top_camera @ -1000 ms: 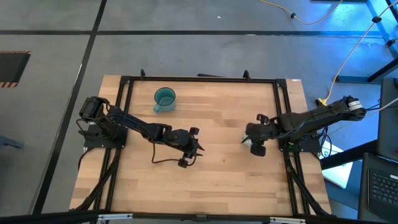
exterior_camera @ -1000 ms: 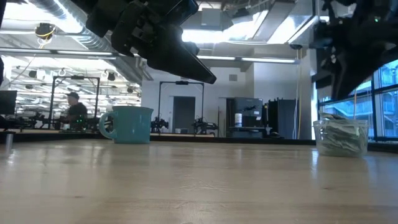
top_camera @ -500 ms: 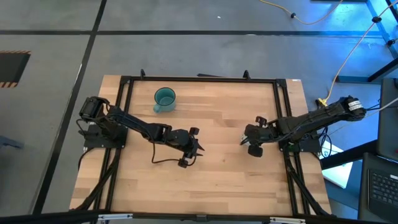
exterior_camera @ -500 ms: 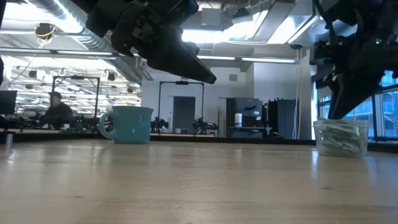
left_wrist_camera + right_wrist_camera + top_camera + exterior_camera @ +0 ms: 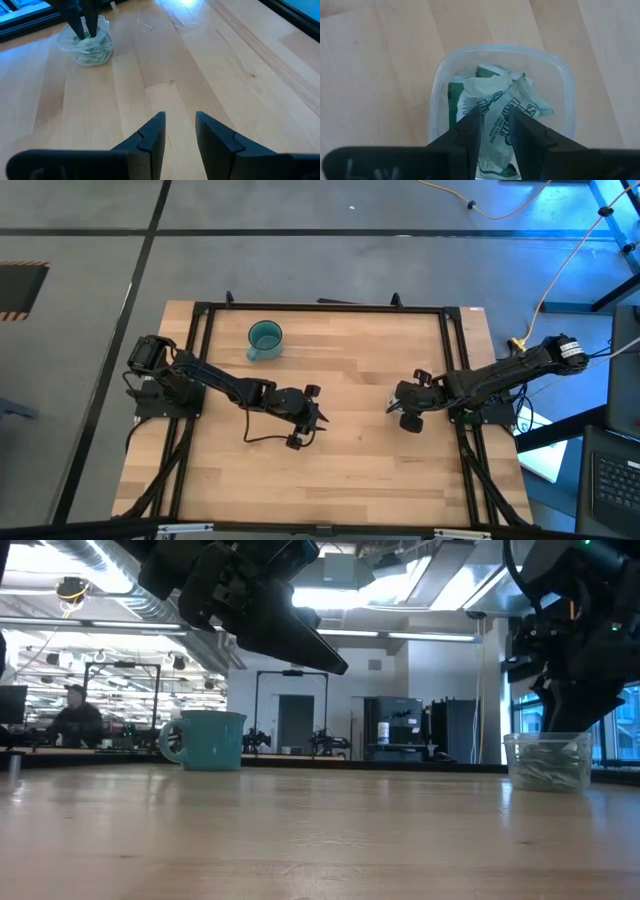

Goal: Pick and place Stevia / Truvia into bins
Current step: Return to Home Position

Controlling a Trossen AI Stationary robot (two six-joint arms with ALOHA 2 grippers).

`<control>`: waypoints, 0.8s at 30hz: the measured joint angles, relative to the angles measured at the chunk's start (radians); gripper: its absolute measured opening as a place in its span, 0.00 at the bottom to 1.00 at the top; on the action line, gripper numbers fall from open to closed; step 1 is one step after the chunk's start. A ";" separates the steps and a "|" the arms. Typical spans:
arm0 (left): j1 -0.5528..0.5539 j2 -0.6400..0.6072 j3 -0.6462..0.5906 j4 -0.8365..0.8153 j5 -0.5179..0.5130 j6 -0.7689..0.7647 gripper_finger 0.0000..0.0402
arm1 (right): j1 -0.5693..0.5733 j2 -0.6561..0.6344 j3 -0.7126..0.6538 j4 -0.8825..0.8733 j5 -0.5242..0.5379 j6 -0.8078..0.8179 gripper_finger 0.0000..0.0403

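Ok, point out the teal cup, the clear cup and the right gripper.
teal cup (image 5: 265, 336), high view, on its inner bottom.
clear cup (image 5: 91, 54), left wrist view, on its side wall.
right gripper (image 5: 494, 113), right wrist view, midway between its fingertips.

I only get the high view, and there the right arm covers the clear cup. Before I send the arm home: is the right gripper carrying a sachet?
Observer: No. In the right wrist view the right gripper shows a narrow gap with nothing in it. The sachets lie below it in the clear cup.
Operator: Is it clear of the rim?
Observer: Not quite. The left wrist view shows its tips dipped just inside the cup's mouth, so I would lift straight up first.
Operator: And the left gripper?
Observer: Its own wrist view shows the left gripper slightly open, with nothing in it, hovering above the table.
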 joint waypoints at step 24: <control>-0.002 -0.355 0.000 -0.403 -0.092 -0.122 0.25 | 0.045 -0.273 0.126 -0.136 0.001 -0.031 0.25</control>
